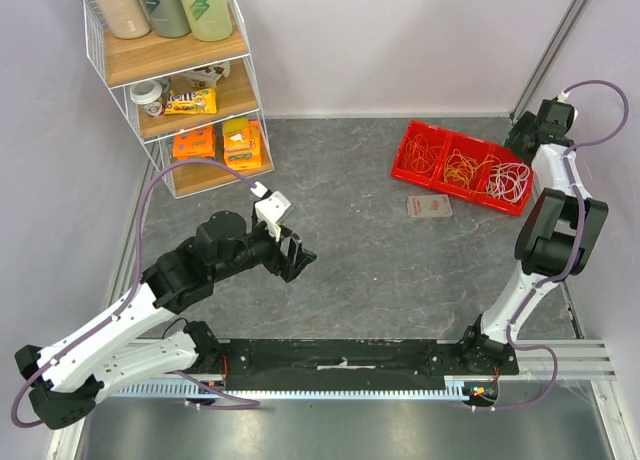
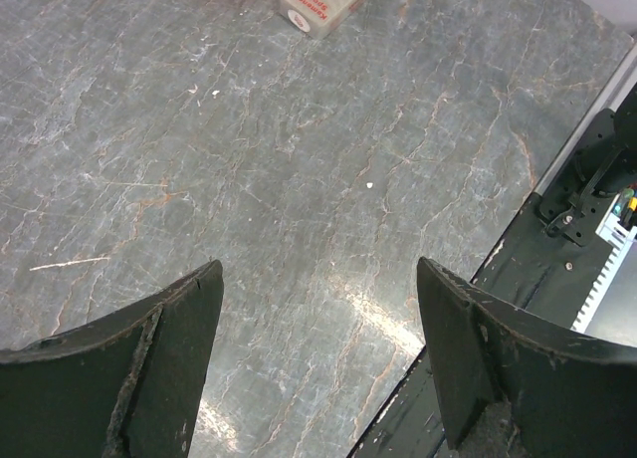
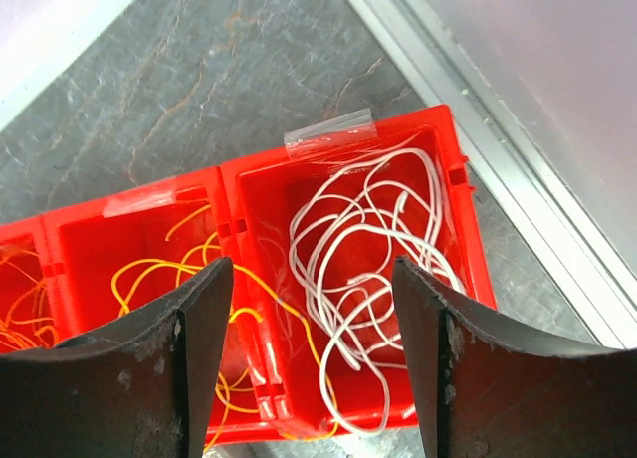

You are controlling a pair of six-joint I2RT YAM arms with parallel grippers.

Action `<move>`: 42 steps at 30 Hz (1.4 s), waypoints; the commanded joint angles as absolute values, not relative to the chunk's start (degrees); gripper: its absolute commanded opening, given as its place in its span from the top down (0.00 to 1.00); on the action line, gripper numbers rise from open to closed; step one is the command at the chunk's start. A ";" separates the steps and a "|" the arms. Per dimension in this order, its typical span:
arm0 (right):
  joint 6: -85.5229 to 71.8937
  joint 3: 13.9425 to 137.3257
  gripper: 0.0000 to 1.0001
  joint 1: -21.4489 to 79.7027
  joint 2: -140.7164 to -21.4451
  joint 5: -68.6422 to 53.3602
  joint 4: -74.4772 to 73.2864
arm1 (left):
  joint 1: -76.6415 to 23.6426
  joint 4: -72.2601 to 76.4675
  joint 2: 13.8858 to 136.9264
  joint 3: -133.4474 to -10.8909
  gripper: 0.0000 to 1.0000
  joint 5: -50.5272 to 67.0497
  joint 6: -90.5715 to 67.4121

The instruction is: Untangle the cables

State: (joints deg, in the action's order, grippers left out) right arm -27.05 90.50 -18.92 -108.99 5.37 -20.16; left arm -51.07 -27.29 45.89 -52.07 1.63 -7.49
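A red three-compartment tray (image 1: 462, 142) sits at the table's back right. It holds orange wires (image 1: 428, 152) in its left bin, yellow wires (image 1: 465, 167) in the middle and white wires (image 1: 510, 181) on the right. In the right wrist view the white wires (image 3: 368, 249) fill the right bin, and one yellow wire (image 3: 289, 314) crosses the divider into it. My right gripper (image 3: 314, 339) is open and empty, above the white bin. My left gripper (image 2: 318, 353) is open and empty over bare table, far left of the tray (image 3: 468, 219).
A small flat packet (image 1: 429, 207) lies just in front of the tray; it also shows in the left wrist view (image 2: 323, 2). A wire shelf (image 1: 180, 70) with bottles and snacks stands at the back left. Metal rails run along the right and near edges.
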 commanded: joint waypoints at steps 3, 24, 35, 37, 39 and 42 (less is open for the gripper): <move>-21.53 88.78 0.30 -19.51 -112.32 -7.19 -14.16 | -50.80 -25.22 45.26 -51.77 0.16 2.46 -5.63; -22.94 81.74 0.86 -19.16 -107.23 -9.32 -9.58 | -50.80 -25.22 45.62 -51.68 0.16 2.46 -5.63; -22.68 87.09 1.00 -12.05 -111.26 -6.69 -9.84 | -50.80 -25.22 46.23 -51.77 0.16 2.81 -5.63; -21.10 89.20 1.00 -9.94 -113.72 -2.57 -10.19 | -50.80 -25.22 46.23 -51.68 0.16 2.64 -5.63; -20.57 90.70 1.00 -8.53 -116.36 2.26 -10.28 | -50.80 -25.40 46.41 -51.68 0.16 2.11 -5.54; -20.74 90.97 1.00 -7.56 -119.43 8.07 -9.06 | -50.80 -25.31 46.58 -51.59 0.16 1.58 -5.36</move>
State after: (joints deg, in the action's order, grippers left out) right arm -22.17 89.17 -8.32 -115.24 -1.32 -10.52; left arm -51.07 -27.29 46.35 -51.86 1.98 -7.49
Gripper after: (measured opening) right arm 0.010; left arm 0.843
